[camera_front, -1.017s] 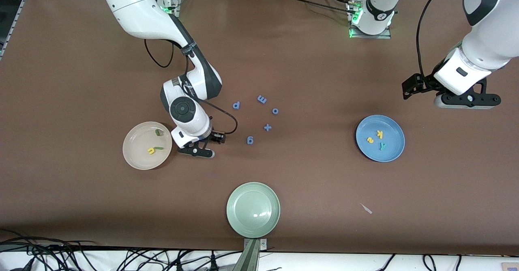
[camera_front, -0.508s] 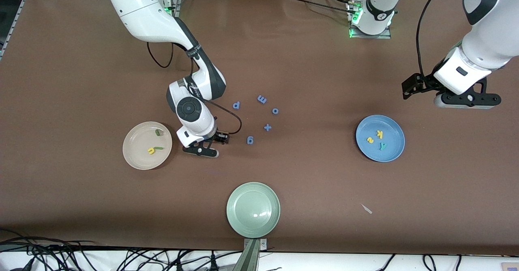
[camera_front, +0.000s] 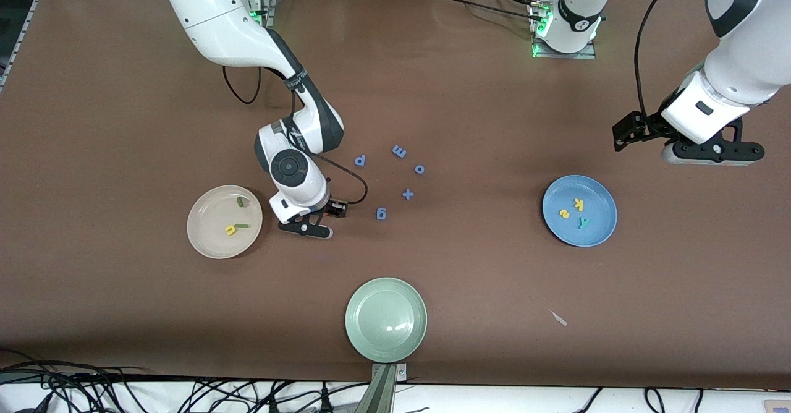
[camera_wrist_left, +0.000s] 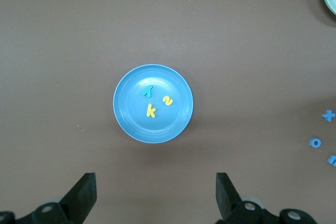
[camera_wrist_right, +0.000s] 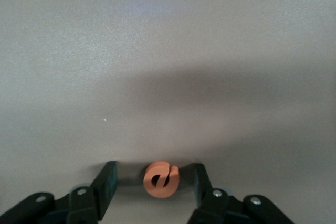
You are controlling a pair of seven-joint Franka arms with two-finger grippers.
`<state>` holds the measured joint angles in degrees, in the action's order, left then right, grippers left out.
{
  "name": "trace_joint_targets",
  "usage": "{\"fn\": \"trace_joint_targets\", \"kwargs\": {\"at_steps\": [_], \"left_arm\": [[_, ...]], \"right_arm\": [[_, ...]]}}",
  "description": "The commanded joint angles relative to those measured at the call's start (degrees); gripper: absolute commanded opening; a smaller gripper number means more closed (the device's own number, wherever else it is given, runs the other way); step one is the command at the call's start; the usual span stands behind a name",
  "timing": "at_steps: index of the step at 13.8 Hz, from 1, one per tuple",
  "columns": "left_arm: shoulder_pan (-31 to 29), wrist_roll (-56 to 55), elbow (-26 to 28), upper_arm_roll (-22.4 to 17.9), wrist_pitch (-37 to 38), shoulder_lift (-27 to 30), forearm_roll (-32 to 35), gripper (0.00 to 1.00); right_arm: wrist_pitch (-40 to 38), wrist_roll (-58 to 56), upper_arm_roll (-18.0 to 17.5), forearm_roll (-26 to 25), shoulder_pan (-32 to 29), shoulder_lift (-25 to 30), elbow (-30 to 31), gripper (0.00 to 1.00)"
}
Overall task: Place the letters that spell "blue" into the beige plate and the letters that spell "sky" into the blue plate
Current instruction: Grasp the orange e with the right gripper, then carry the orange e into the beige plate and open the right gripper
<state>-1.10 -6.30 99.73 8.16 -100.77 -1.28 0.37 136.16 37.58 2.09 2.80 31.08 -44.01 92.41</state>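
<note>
My right gripper (camera_wrist_right: 153,188) sits low on the desk (camera_front: 469,277) beside the beige plate (camera_front: 204,240), jaws straddling the orange e (camera_wrist_right: 160,179) without touching it. The e looks light, soft foam; I'd pinch its outer edges gently. Since earlier I've lowered this gripper. My left gripper (camera_wrist_left: 155,195) waits spread above the blue plate (camera_wrist_left: 126,119).

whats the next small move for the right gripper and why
Probably finish closing the right gripper on the orange e: the letter lies on the table between its fingers with gaps on both sides, and it is the one missing from the beige plate.
</note>
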Motion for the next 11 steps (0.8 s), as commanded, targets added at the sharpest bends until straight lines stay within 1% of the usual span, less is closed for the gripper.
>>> {"fn": "trace_joint_targets", "kwargs": {"at_steps": [1, 2, 3, 4, 5, 8, 11], "left_arm": [[0.4, 0.2, -2.1, -0.1, 1.3, -1.0, 1.6, 1.0], [0.4, 0.2, -2.2, -0.1, 1.3, -1.0, 1.6, 1.0], [0.3, 0.3, -2.2, -0.1, 1.3, -1.1, 1.6, 1.0], [0.2, 0.2, -2.1, -0.1, 1.3, -1.1, 1.6, 1.0], [0.2, 0.3, -2.2, -0.1, 1.3, -1.1, 1.6, 1.0], [0.3, 0.2, -2.1, -0.1, 1.3, -1.1, 1.6, 1.0], [0.3, 0.2, -2.2, -0.1, 1.3, -1.1, 1.6, 1.0]], "right_arm": [[0.9, 0.0, 0.3, 0.3, -0.1, 0.2, 1.4, 0.29], [0.8, -0.3, 0.4, 0.2, -0.1, 0.4, 1.5, 0.16], [0.4, -0.5, 0.5, 0.2, -0.1, 0.8, 1.5, 0.05], [0.2, -0.8, 0.8, 0.1, -0.2, 1.0, 1.5, 0.01], [0.1, -2.3, 1.5, 0.1, -0.2, 1.9, 1.5, 0.01], [-7.3, -10.4, 5.0, 0.5, -0.8, 5.3, 0.8, 0.01], [-11.3, -23.7, 10.6, 0.5, -0.9, 7.9, 1.3, 0.02]]}}
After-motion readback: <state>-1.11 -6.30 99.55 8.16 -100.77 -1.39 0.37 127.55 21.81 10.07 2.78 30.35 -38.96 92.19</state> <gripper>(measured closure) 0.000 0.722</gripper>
